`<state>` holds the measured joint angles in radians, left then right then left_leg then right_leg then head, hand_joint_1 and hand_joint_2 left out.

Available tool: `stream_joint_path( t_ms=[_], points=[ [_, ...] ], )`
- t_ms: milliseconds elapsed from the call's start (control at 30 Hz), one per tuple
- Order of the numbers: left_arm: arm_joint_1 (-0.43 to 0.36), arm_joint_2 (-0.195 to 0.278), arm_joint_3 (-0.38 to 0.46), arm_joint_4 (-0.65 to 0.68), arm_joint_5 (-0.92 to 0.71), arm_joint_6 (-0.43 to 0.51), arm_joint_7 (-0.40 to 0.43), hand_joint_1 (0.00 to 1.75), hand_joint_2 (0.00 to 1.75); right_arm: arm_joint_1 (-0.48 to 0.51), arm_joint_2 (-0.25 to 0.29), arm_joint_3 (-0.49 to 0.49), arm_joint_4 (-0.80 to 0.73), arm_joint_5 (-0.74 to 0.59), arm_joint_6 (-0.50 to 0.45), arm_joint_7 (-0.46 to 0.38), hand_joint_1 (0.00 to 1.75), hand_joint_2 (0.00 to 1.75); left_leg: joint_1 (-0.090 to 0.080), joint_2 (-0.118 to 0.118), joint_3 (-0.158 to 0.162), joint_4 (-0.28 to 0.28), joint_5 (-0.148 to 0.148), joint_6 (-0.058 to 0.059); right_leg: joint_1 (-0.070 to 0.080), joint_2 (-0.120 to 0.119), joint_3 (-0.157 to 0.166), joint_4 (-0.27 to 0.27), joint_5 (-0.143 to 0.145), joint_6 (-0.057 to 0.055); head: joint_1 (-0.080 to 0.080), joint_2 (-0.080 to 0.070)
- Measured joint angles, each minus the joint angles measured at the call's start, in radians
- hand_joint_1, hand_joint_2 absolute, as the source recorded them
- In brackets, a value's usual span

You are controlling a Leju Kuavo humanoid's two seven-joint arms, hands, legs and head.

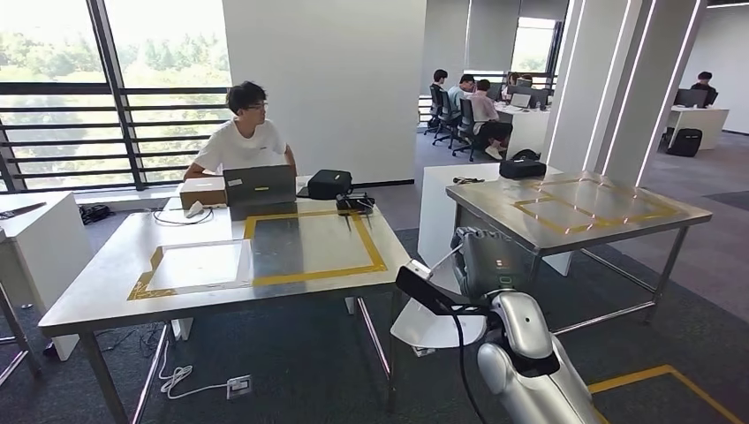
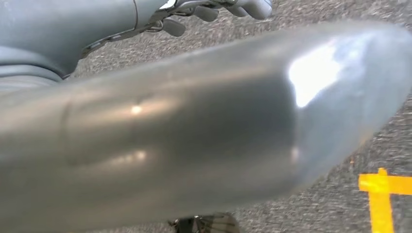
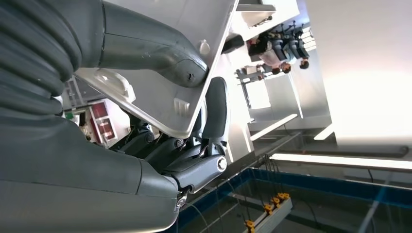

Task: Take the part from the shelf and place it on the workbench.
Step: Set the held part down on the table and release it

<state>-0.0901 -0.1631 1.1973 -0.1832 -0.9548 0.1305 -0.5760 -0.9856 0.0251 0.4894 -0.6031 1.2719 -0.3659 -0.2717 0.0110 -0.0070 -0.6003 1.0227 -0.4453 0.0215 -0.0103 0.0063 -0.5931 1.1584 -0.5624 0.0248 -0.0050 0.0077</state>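
My right hand holds the part, a flat white plastic panel, at about table height off the near right corner of the steel workbench. In the right wrist view the thick thumb presses one face of the panel and the dark fingers wrap the other. Yellow tape frames a rectangle on the workbench top. My left hand hangs above grey carpet with its fingers loose and nothing in them.
A person sits behind the workbench with a laptop; a black bag and cables lie beside it. A white sheet covers the bench's left taped zone. A second steel table stands to the right. Yellow floor tape runs near my feet.
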Motion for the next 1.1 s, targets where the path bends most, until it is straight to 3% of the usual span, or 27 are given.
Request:
stream_joint_path(
  t_ms=[67, 100, 133, 167, 233, 300, 367, 433, 500, 567, 633, 667, 733, 800, 933, 1000, 1100],
  points=[
    [0.0, 0.0, 0.0, 0.0, 0.0, 0.0, 0.0, 0.0, 0.0, 0.007, -0.005, 0.0, 0.0, -0.002, -0.001, 0.0, 1.4, 1.75, -0.002, -0.001, 0.012, 0.001, -0.013, 0.003, 0.001, -0.001, -0.089, 0.121, -0.039, 0.003, 0.002, 0.0],
    [0.001, 0.0, 0.0, 0.0, -0.001, 0.0, 0.0, 0.0, 0.0, 0.012, -0.008, 0.0, 0.0, -0.004, -0.001, 0.0, 1.4, 1.75, -0.003, -0.002, 0.02, 0.001, -0.021, 0.003, 0.001, -0.001, -0.121, 0.15, -0.038, 0.001, 0.002, 0.0],
    [0.002, 0.0, 0.0, 0.0, -0.002, 0.0, 0.001, 0.0, 0.0, 0.016, -0.011, 0.0, 0.0, -0.004, -0.001, 0.001, 1.4, 1.75, -0.004, -0.003, 0.03, 0.002, -0.03, 0.003, 0.003, -0.001, -0.135, 0.14, -0.016, -0.002, 0.003, 0.0],
    [0.002, 0.0, 0.0, 0.0, -0.003, 0.0, 0.001, 0.0, 0.0, 0.019, -0.014, 0.0, 0.0, -0.005, -0.001, 0.001, 1.4, 1.75, -0.006, -0.004, 0.043, 0.002, -0.039, 0.002, 0.005, -0.002, -0.132, 0.095, 0.026, -0.008, 0.004, 0.0],
    [0.002, -0.001, 0.0, 0.001, -0.007, 0.0, 0.001, 0.0, 0.0, 0.021, -0.019, 0.0, 0.0, -0.005, -0.003, 0.001, 1.4, 1.75, -0.009, -0.005, 0.068, 0.001, -0.058, -0.001, 0.014, -0.003, -0.094, -0.043, 0.122, -0.025, 0.005, 0.0],
    [0.001, -0.002, 0.0, 0.001, -0.01, 0.0, 0.002, 0.0, 0.0, 0.022, -0.026, 0.0, 0.001, -0.006, -0.003, 0.002, 1.4, 1.75, -0.009, -0.005, 0.081, -0.003, -0.071, -0.009, 0.024, -0.005, -0.066, -0.129, 0.158, -0.039, 0.005, -0.001],
    [0.0, -0.003, 0.0, 0.001, -0.011, -0.001, 0.004, 0.0, 0.0, 0.024, -0.03, 0.0, 0.0, -0.006, -0.003, 0.003, 1.4, 1.75, -0.009, -0.004, 0.088, -0.004, -0.073, -0.021, 0.027, -0.005, -0.053, -0.147, 0.152, -0.048, 0.006, 0.0],
    [0.001, -0.002, 0.0, 0.001, -0.012, -0.001, 0.004, 0.0, 0.0, 0.025, -0.032, -0.001, -0.002, -0.007, -0.003, 0.003, 1.4, 1.75, -0.01, -0.001, 0.085, 0.022, -0.075, -0.03, 0.02, -0.003, -0.031, -0.156, 0.151, -0.057, 0.005, 0.0],
    [-0.002, -0.002, 0.0, 0.001, -0.012, -0.001, 0.004, 0.0, 0.0, 0.024, -0.032, -0.001, -0.005, -0.007, -0.001, 0.003, 1.4, 1.75, -0.008, 0.001, 0.036, 0.112, -0.094, -0.04, 0.012, -0.003, -0.007, -0.162, 0.141, -0.065, 0.003, 0.0],
    [-0.002, -0.001, 0.0, 0.001, -0.012, -0.001, 0.004, 0.0, 0.0, 0.028, -0.032, -0.001, -0.006, -0.007, 0.0, 0.002, 1.4, 1.75, -0.005, 0.002, -0.047, 0.231, -0.136, -0.052, 0.011, -0.002, 0.009, -0.162, 0.126, -0.068, 0.001, 0.0],
    [0.001, 0.002, 0.0, 0.001, -0.012, -0.001, 0.005, 0.0, 0.0, 0.036, -0.032, -0.001, -0.006, -0.007, 0.002, 0.002, 1.4, 1.75, -0.002, 0.002, -0.1, 0.268, -0.15, -0.058, 0.01, 0.001, 0.028, -0.159, 0.108, -0.065, 0.001, 0.0],
    [0.002, 0.002, 0.0, 0.001, -0.012, -0.001, 0.005, 0.0, 0.0, 0.038, -0.032, -0.001, -0.006, -0.007, 0.002, 0.002, 1.4, 1.75, -0.001, 0.002, -0.103, 0.238, -0.126, -0.059, 0.009, 0.002, 0.039, -0.157, 0.097, -0.063, 0.001, 0.0],
    [0.003, 0.004, 0.0, 0.001, -0.012, -0.001, 0.005, 0.0, 0.0, 0.039, -0.032, -0.001, -0.006, -0.007, 0.003, 0.002, 1.4, 1.75, -0.001, 0.004, -0.079, 0.11, -0.025, -0.056, 0.007, 0.002, 0.061, -0.152, 0.075, -0.055, 0.0, 0.0],
    [0.002, 0.004, 0.0, 0.001, -0.012, -0.001, 0.005, 0.0, 0.0, 0.039, -0.032, -0.001, -0.006, -0.007, 0.003, 0.001, 1.4, 1.75, -0.004, 0.007, -0.055, 0.017, 0.034, -0.044, 0.009, 0.003, 0.074, -0.147, 0.054, -0.044, 0.0, 0.0],
    [0.002, 0.003, 0.0, 0.001, -0.012, -0.001, 0.006, 0.0, 0.0, 0.041, -0.033, -0.001, -0.007, -0.008, 0.003, 0.001, 1.4, 1.75, -0.003, 0.006, -0.031, -0.001, 0.032, -0.011, 0.011, 0.003, 0.079, -0.119, 0.04, -0.02, 0.001, 0.0],
    [0.0, 0.003, 0.0, 0.0, -0.012, -0.001, 0.005, 0.0, 0.0, 0.04, -0.034, -0.001, -0.007, -0.009, 0.002, 0.001, 1.4, 1.75, -0.001, 0.004, -0.018, -0.003, 0.024, 0.001, 0.009, 0.0, 0.036, -0.041, 0.012, -0.01, 0.003, 0.0],
    [-0.001, 0.004, 0.0, 0.0, -0.012, -0.001, 0.005, 0.0, 0.0, 0.046, -0.037, -0.001, -0.007, -0.01, 0.002, 0.001, 1.4, 1.75, -0.002, 0.001, -0.007, -0.001, 0.008, 0.007, 0.006, -0.001, -0.086, 0.133, -0.05, 0.002, 0.005, 0.0]
  ],
)
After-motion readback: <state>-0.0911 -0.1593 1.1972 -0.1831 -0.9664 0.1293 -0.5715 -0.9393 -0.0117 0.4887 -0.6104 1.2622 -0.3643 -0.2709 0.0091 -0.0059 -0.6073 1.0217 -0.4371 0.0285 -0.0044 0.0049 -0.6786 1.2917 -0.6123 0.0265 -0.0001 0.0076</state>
